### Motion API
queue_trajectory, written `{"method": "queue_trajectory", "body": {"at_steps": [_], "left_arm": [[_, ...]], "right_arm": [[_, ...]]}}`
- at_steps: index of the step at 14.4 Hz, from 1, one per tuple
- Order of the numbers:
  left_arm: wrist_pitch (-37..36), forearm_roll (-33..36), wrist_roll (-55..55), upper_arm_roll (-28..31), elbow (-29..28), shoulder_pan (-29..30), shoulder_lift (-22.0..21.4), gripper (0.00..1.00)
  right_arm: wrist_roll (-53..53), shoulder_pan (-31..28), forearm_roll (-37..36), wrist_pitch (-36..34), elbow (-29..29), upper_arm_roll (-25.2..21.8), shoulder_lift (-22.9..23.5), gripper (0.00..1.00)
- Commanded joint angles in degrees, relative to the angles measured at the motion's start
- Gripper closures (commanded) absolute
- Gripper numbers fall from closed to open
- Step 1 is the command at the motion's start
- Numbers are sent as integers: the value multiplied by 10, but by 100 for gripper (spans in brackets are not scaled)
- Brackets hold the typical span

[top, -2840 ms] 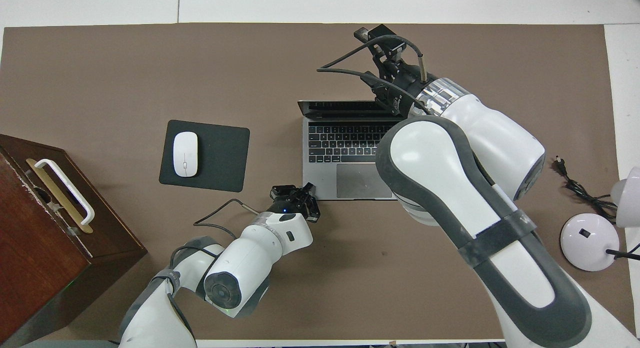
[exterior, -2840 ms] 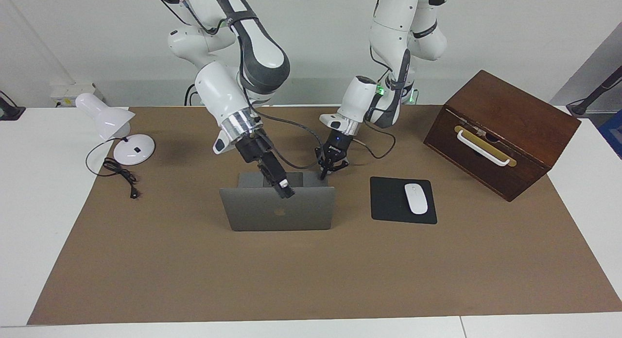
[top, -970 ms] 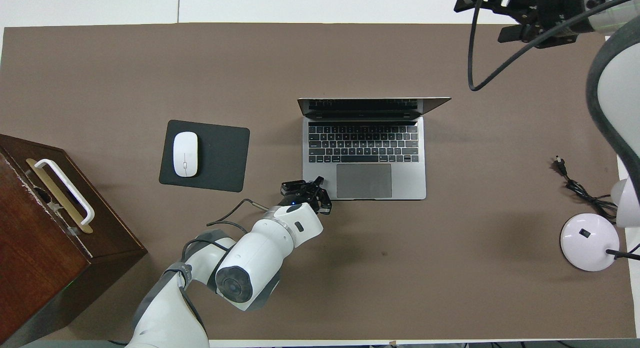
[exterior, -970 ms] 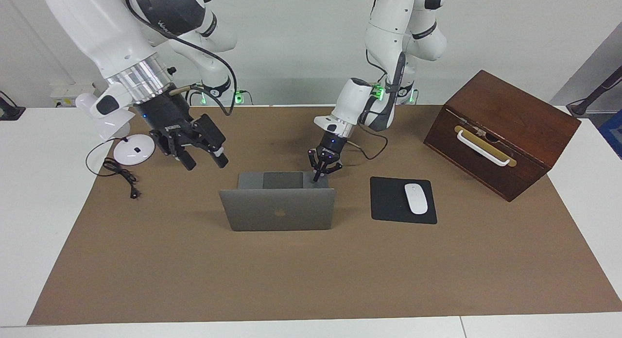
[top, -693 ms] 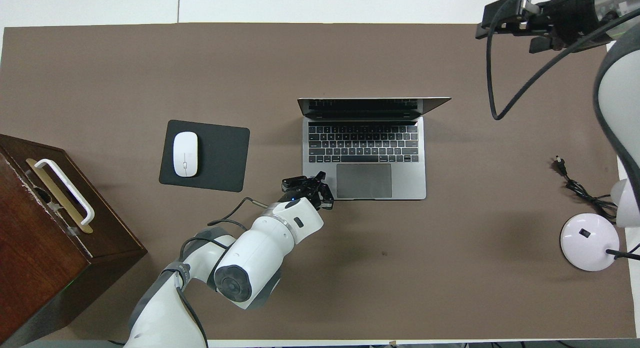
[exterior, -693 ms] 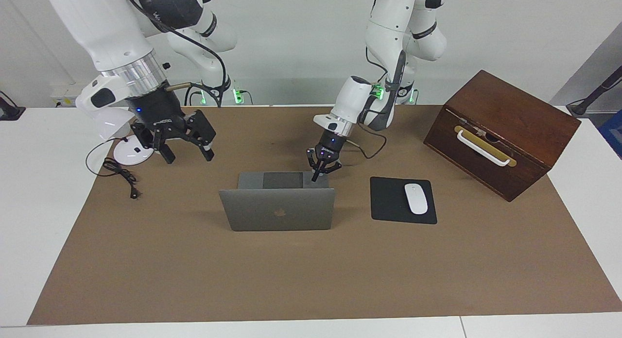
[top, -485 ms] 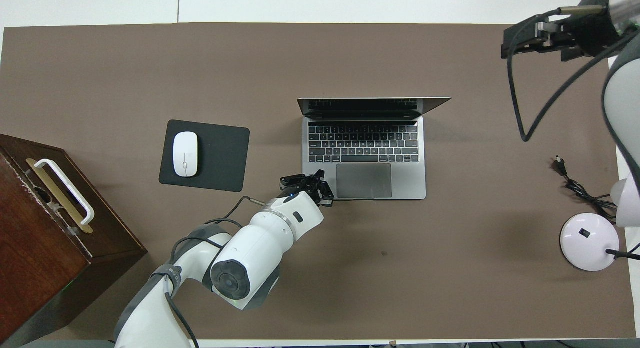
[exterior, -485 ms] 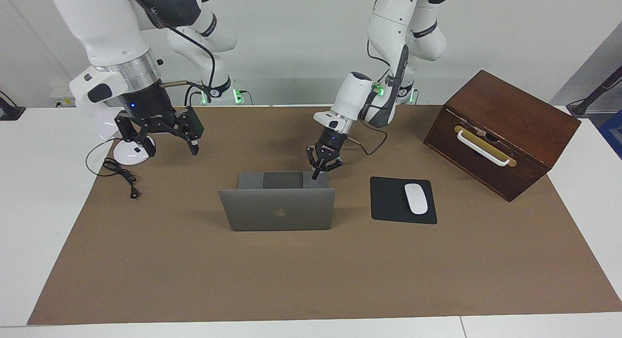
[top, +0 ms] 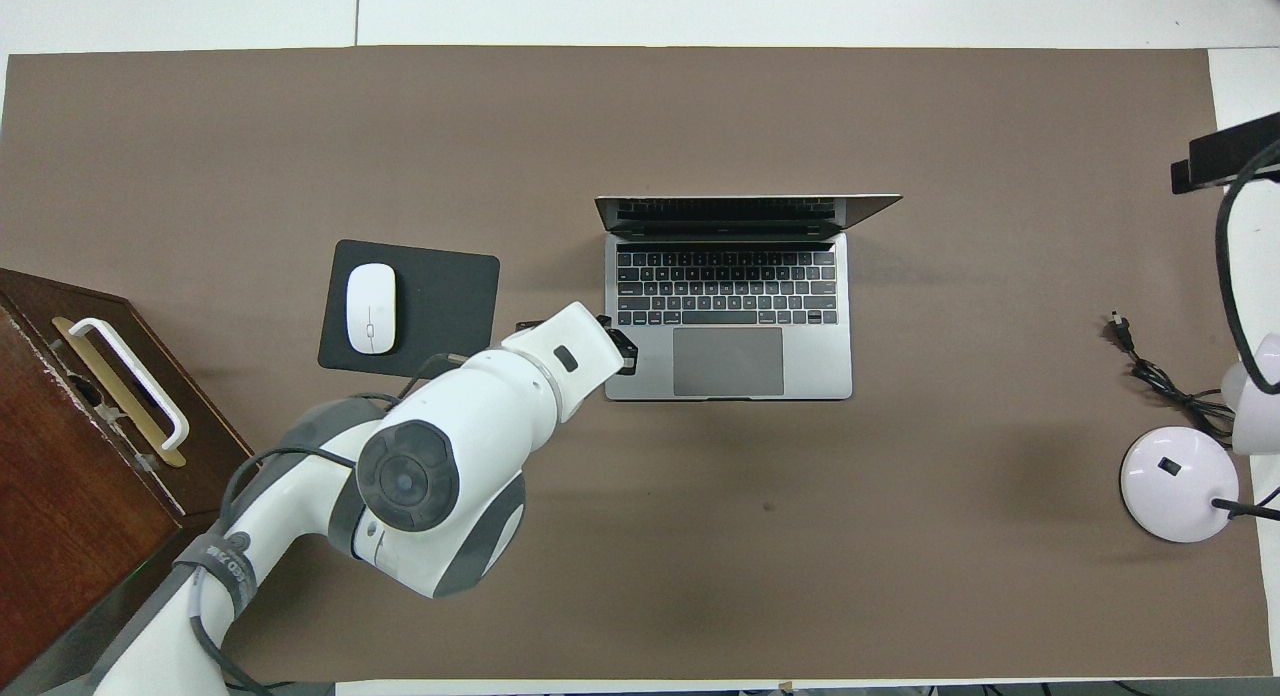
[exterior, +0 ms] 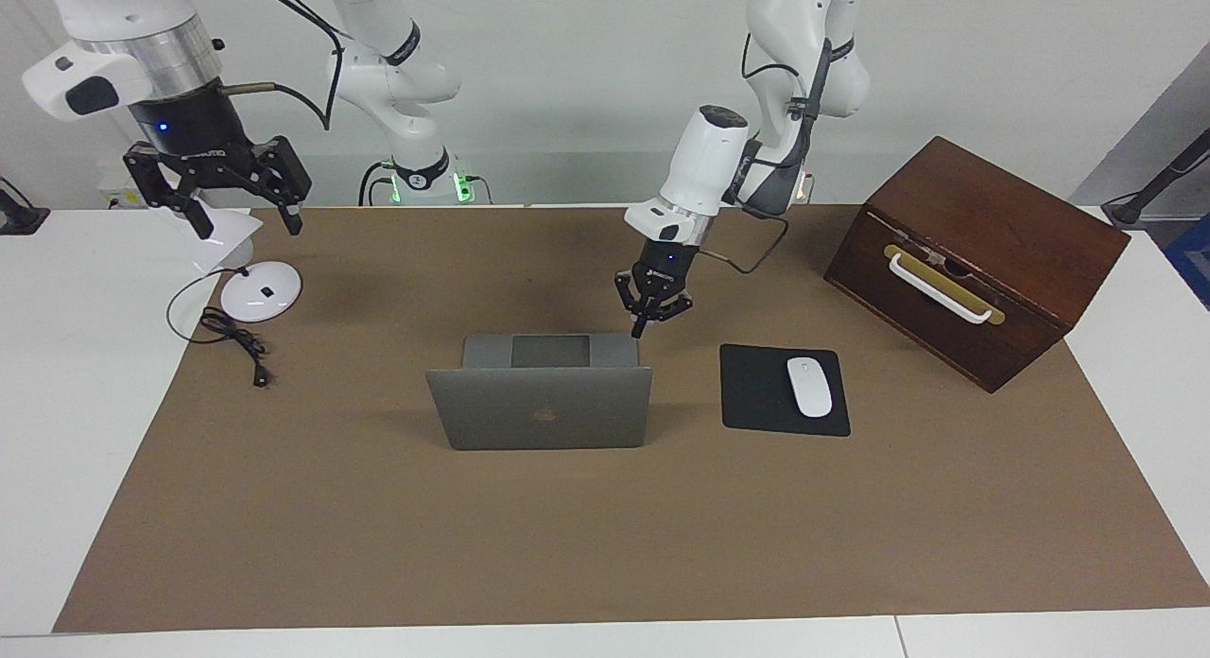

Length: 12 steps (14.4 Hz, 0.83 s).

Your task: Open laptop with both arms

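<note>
The silver-grey laptop (exterior: 539, 407) (top: 730, 296) stands open in the middle of the brown mat, its lid upright with the dark logo facing away from the robots. Its keyboard and trackpad show in the overhead view. My left gripper (exterior: 640, 333) is shut, and its tip hangs over the deck's corner nearest the robots, on the mouse pad's side. I cannot tell if it touches. In the overhead view its wrist hides most of the left gripper (top: 622, 351). My right gripper (exterior: 248, 225) is open and empty, raised high over the lamp, well away from the laptop.
A black mouse pad (exterior: 756, 393) with a white mouse (exterior: 809, 386) lies beside the laptop. A brown wooden box (exterior: 974, 261) with a white handle stands at the left arm's end. A white desk lamp (exterior: 255, 289) and its black cord (exterior: 232, 341) sit at the right arm's end.
The right gripper has left the lid and swung up and away to above the lamp. I cannot tell if the left gripper has lifted clear of the deck's corner. The laptop has stayed open and still.
</note>
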Motion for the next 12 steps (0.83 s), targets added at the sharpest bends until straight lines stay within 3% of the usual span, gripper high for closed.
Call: {"method": "queue_trajectory", "body": {"at_steps": [1,5,9,12], "left_arm": [[-98,-9,5,-2,59,19,-1,100],[-207,-8,17,0,116,46,-1,100],[-337,-8,57,2,190,88,-1,100],[-402,-8,87,3,211,123,-25,100]], "right_arm": [[-6,-6,-7,19,-139,6,-92,0],[7,-13,-2,23,-183,5,-121,0],[13,-13,1,30,-185,6,-122,0],[10,-3,10,35,-184,13,-122,0]]}}
